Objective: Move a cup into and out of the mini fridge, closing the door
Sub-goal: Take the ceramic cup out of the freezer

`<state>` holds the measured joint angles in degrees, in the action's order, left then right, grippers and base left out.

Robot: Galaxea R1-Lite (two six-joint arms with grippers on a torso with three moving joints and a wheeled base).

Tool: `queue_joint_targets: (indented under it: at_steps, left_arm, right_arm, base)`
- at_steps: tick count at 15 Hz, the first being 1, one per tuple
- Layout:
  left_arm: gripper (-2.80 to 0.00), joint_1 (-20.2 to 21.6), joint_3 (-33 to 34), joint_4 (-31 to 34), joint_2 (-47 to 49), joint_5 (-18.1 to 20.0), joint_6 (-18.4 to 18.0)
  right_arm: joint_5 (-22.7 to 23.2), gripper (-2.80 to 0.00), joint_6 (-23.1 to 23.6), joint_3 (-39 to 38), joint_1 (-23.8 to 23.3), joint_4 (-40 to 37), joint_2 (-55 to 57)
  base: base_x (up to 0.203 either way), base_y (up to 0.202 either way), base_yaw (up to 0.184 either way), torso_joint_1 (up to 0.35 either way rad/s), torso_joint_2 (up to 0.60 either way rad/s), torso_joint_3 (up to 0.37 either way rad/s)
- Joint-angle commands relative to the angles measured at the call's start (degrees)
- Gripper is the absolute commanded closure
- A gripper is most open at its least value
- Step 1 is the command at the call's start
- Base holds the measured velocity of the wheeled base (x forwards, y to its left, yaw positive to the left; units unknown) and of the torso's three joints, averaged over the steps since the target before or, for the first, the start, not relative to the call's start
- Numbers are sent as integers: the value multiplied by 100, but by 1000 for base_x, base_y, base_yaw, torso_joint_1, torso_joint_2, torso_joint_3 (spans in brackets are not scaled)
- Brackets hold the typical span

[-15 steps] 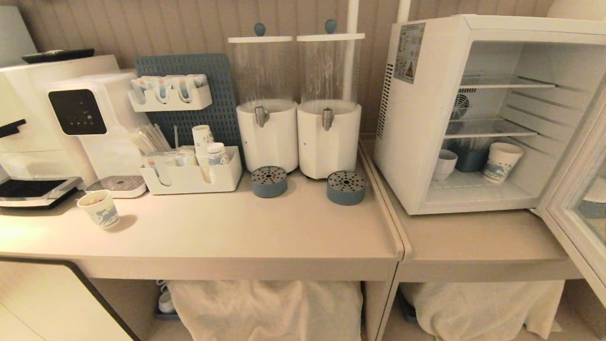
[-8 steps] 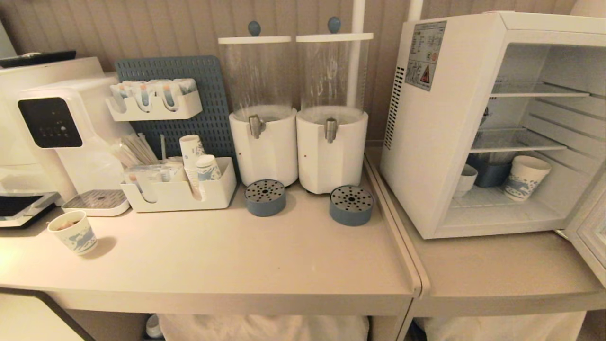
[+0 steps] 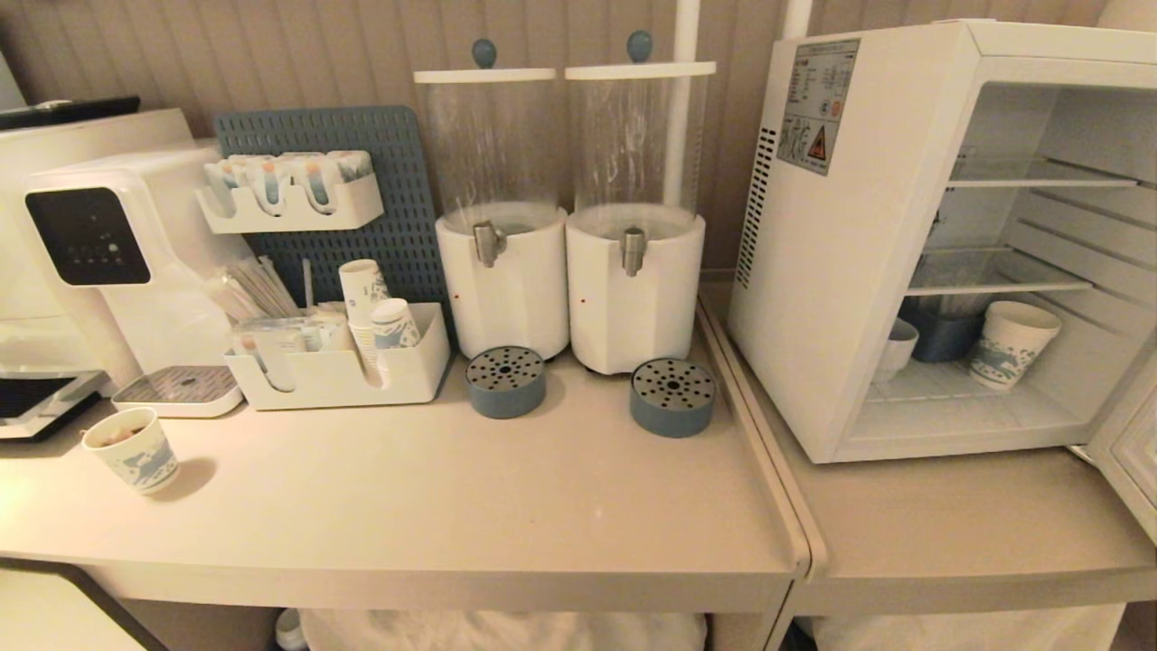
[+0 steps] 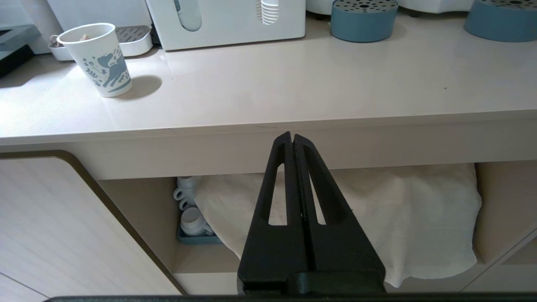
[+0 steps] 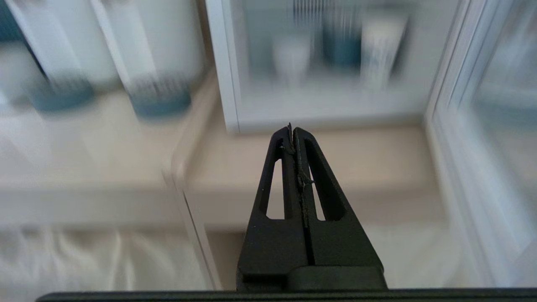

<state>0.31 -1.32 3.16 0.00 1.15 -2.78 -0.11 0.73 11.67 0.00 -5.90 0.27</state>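
The white mini fridge [image 3: 841, 271] stands open on the right-hand counter. Its door [image 3: 1137, 452] is swung out at the far right edge. The small white cup [image 3: 897, 348] sits on the fridge floor at the left. Beside it are a dark blue container [image 3: 940, 334] and a blue-printed paper cup [image 3: 1008, 344]. Neither gripper shows in the head view. My right gripper [image 5: 292, 128] is shut and empty; it hangs in front of the counter edge below the fridge [image 5: 222, 84], pointing toward the blurred cup [image 5: 291, 56], with the door [image 5: 482, 126] alongside. My left gripper [image 4: 290, 135] is shut and empty before the left counter's front edge.
Two white dispensers [image 3: 493, 289] [image 3: 633, 289] with blue drip trays [image 3: 506, 382] [image 3: 672, 396] stand left of the fridge. A white organizer [image 3: 343, 371], a water machine [image 3: 99, 235] and a printed paper cup [image 3: 131, 449] [image 4: 100, 58] sit further left. White cloth [image 4: 377, 218] fills the shelf below.
The whole head view has shifted: the camera has come nearer to the counter, so the fridge sits further right and lower. The things themselves have not moved.
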Motion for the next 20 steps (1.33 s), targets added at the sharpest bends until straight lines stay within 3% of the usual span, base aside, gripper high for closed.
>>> queue_joint_targets:
  at_steps: [1, 7, 11, 13, 15, 18, 20]
  left_arm:
    - [0, 4, 0, 1, 9, 0, -3]
    - [0, 4, 0, 1, 9, 0, -3]
    - [0, 4, 5, 1, 9, -23, 77]
    - [0, 4, 5, -8, 9, -71, 137]
    - [0, 4, 9, -8, 9, -71, 137]
    - [0, 4, 9, -8, 9, -71, 146]
    - [0, 4, 9, -8, 9, -79, 155]
  right_arm:
    - [3, 0, -5, 794, -3, -78, 342]
    - [-338, 0, -274, 3666, -23, -166, 3794]
    - [-344, 0, 57, 4449, -13, 305, 6228]
    - [167, 0, 140, 4249, -73, 1547, 7167]
    - [976, 0, 187, 3525, -245, 2732, 7782]
    - [2495, 0, 263, 2612, -733, 3732, 8200]
    - [3870, 0, 388, 2172, -1327, 4171, 8536]
  base:
    - [0, 0, 0, 0, 0, 0]
    - [0, 0, 0, 0, 0, 0]
    - [0, 0, 0, 0, 0, 0]
    - [0, 0, 0, 0, 0, 0]
    - [0, 0, 0, 0, 0, 0]
    - [0, 0, 0, 0, 0, 0]
    - [0, 0, 0, 0, 0, 0]
